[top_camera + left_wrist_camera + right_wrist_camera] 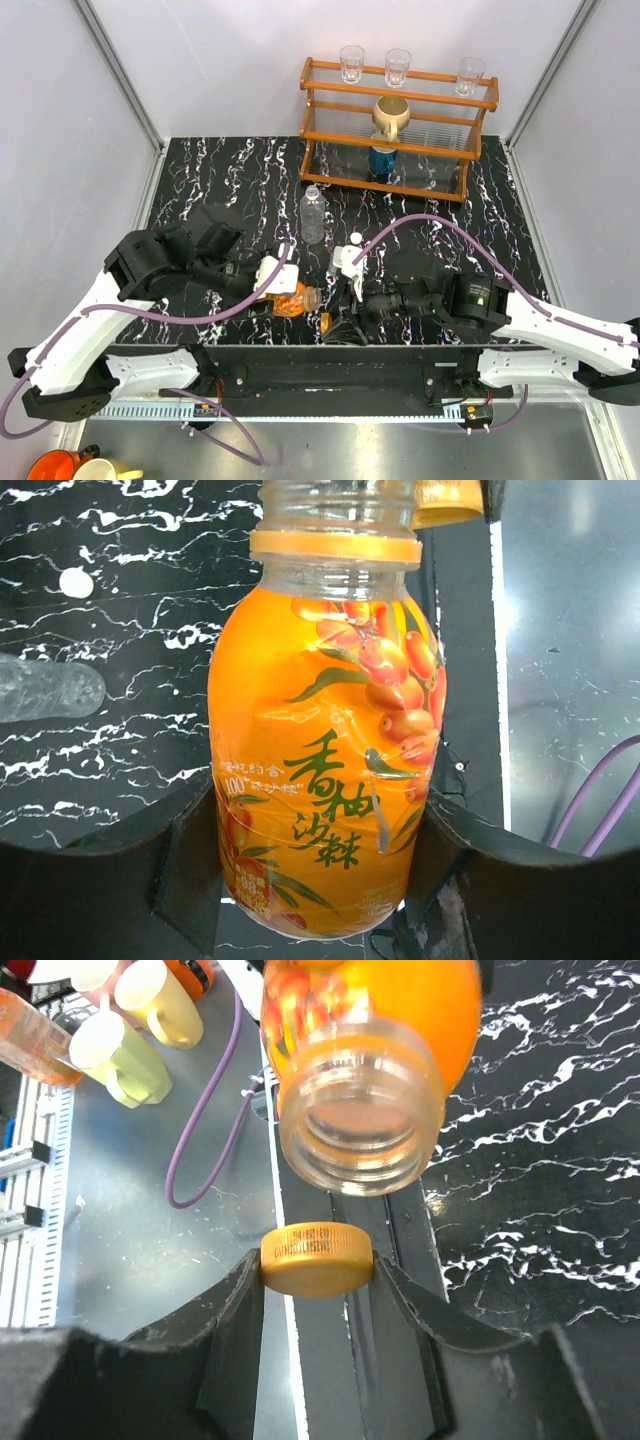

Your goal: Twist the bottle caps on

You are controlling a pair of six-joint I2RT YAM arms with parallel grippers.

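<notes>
A: Where's the orange cap?
B: Pinched in the right gripper, just short of the mouth of the orange bottle; left gripper clasps its belly; probably thin, slippery plastic; squeeze gently.

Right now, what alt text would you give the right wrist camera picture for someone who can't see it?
The right gripper pinches an orange bottle cap by its rim, just short of the open threaded mouth of an orange bottle tilted toward the camera. Behind lie a black marbled table, a purple cable and yellow mugs.
</notes>
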